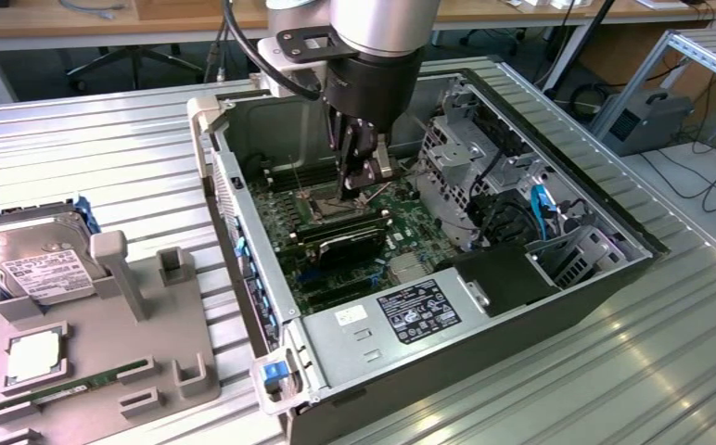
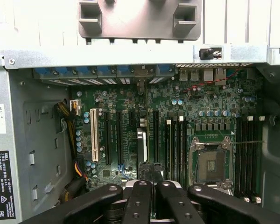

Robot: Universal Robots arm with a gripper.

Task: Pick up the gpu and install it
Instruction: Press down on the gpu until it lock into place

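- Gripper (image 1: 355, 185): hangs from the silver arm inside the open computer case (image 1: 249, 269), low over the motherboard (image 1: 377, 209).
- Fingers (image 2: 141, 200): clenched together, tip against tip. Nothing can be seen clamped between them in the wrist view.
- Gpu (image 1: 343, 244): inside the case, standing on its long edge on the motherboard. In the exterior view it lies at about 6 o'clock from the fingertips and apart from them.
- Gpu, wrist view (image 2: 141, 145): seen edge-on as a thin dark strip with a pale band, upright among the long black card slots and in line with the closed gripper (image 2: 153, 183). Whether the fingertips touch its top edge cannot be told.
- Processor socket (image 1: 329, 202): empty metal frame on the board, just beside the fingertips in the exterior view; in the wrist view the same socket (image 2: 210, 161) sits beyond the memory slots (image 2: 175, 144) from the gpu.
- Power supply (image 1: 420, 311): grey box with a black label at the end of the case nearest the exterior camera, about 5 o'clock from the gpu.
- Parts tray (image 1: 160, 371): grey holder on the ribbed table (image 1: 86, 148), at 9 o'clock from the case in the exterior view.
- Tray contents: hard drive (image 1: 31, 264) with a white label, a square processor chip (image 1: 36, 357) and a green memory stick (image 1: 80, 382).
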